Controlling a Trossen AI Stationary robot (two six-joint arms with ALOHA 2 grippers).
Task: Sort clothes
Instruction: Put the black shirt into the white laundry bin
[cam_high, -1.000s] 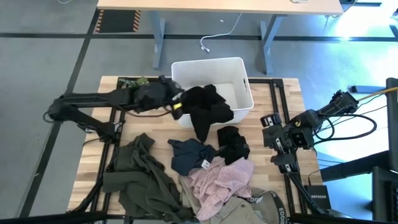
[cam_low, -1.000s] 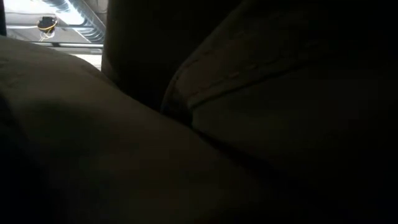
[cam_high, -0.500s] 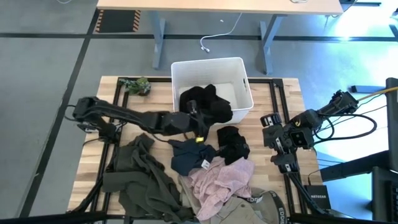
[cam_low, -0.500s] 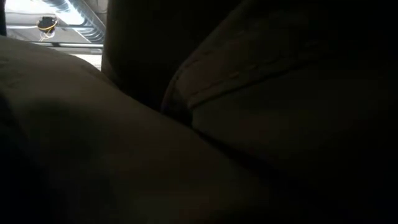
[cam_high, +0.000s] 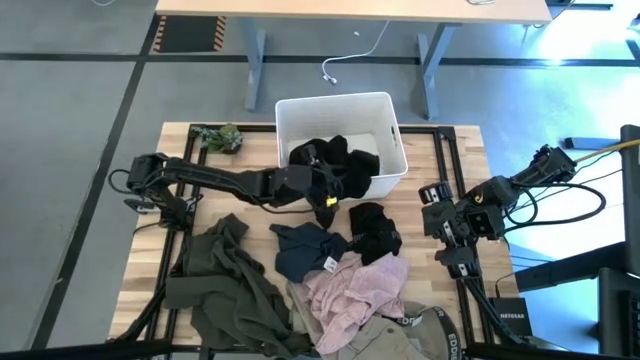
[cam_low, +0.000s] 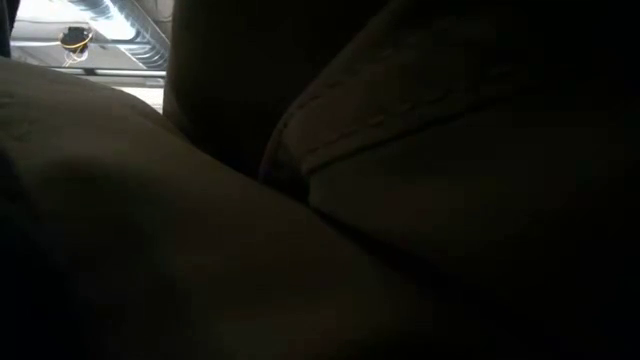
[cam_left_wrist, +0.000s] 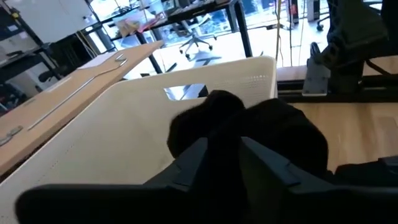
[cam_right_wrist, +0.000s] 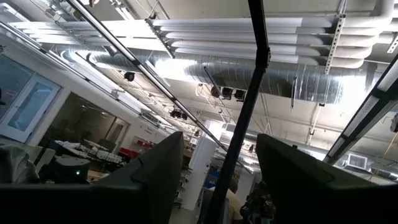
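The left tool was clamped on the black garment over the white bin's near wall (right tool parked, fingers apart), best released farther in.

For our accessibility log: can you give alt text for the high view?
The left pincer reaches to black clothes in a white bin. Navy, pink and olive clothes lie on the table; the right arm waits at its right edge.
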